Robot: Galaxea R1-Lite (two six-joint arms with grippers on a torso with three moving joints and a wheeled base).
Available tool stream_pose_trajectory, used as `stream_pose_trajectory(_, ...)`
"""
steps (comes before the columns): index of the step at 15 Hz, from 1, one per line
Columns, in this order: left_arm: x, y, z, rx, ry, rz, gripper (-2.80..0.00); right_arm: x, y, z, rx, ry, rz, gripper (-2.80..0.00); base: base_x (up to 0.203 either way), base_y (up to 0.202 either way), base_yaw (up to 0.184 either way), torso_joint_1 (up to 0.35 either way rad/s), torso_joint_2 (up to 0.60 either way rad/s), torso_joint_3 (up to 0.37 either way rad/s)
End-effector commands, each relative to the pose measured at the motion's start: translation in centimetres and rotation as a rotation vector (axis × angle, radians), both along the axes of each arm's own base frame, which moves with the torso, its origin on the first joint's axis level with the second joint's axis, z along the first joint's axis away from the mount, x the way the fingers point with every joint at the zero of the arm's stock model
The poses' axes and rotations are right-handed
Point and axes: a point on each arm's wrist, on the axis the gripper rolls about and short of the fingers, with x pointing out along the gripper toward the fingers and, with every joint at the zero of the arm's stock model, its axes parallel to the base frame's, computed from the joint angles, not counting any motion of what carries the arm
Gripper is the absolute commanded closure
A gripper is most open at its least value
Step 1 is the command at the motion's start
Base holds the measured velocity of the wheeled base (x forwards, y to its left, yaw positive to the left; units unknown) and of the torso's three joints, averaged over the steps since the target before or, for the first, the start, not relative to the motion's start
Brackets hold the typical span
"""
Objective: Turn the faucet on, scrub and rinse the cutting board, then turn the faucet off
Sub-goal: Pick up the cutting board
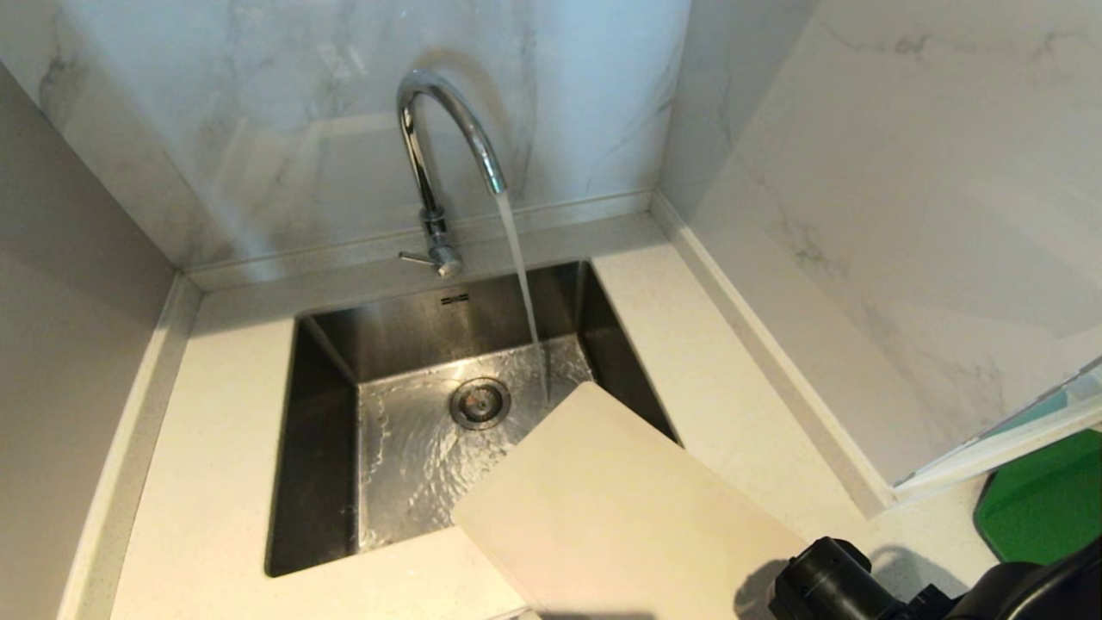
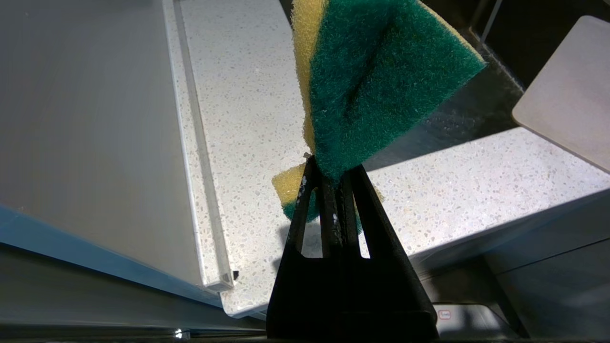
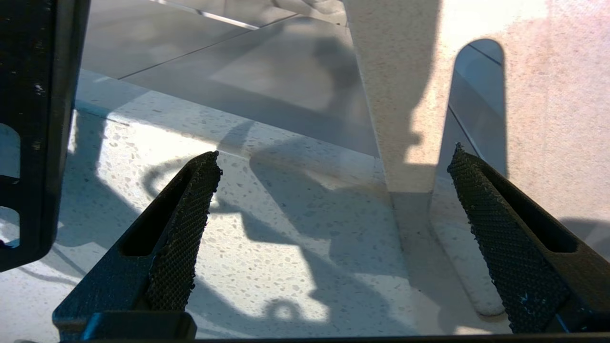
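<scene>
We see the large cream-beige plastic cutting board [image 1: 620, 508] lying across the front right corner of the steel sink [image 1: 327, 448], one corner over the basin, while the tall chrome gooseneck faucet [image 1: 435, 164] at the back edge pours water beside that corner. Our right gripper [image 3: 333, 228] has its fingers spread wide around the board's slot end, not touching it. Our left gripper [image 2: 333, 190] pinches a yellow-and-green sponge [image 2: 376, 81] above the white speckled counter [image 2: 248, 119].

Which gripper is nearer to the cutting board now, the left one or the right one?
Right. The open right gripper has the cutting board edge between its fingers. The left gripper, shut on a sponge, is off to the board's side.
</scene>
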Motion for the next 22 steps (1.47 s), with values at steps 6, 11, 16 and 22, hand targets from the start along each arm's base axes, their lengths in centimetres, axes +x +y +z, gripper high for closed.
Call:
stream_pose_trajectory(6, 0.0, 0.0, 0.0, 0.001, 0.002, 0.000, 0.00, -1.1, -0.2, 1.6, 0.044, -0.080, 0.028, -2.80, 0.000, 0.000, 0.000, 0.000, 0.00, 0.000)
stream_pose_trajectory(11, 0.0, 0.0, 0.0, 0.001, 0.002, 0.000, 0.00, -1.0, -0.1, 1.9, 0.153, -0.244, -0.041, -2.80, 0.000, 0.000, 0.000, 0.000, 0.00, 0.000)
stream_pose_trajectory(16, 0.0, 0.0, 0.0, 0.001, 0.002, 0.000, 0.00, -2.8, -0.9, 0.8, 0.220, -0.369, -0.049, -2.80, 0.000, 0.000, 0.000, 0.000, 0.00, 0.000)
stream_pose_trajectory(22, 0.0, 0.0, 0.0, -0.001, 0.002, 0.000, 0.00, -3.5, -1.0, 0.6, 0.216, -0.315, -0.012, -2.80, 0.000, 0.000, 0.000, 0.000, 0.00, 0.000)
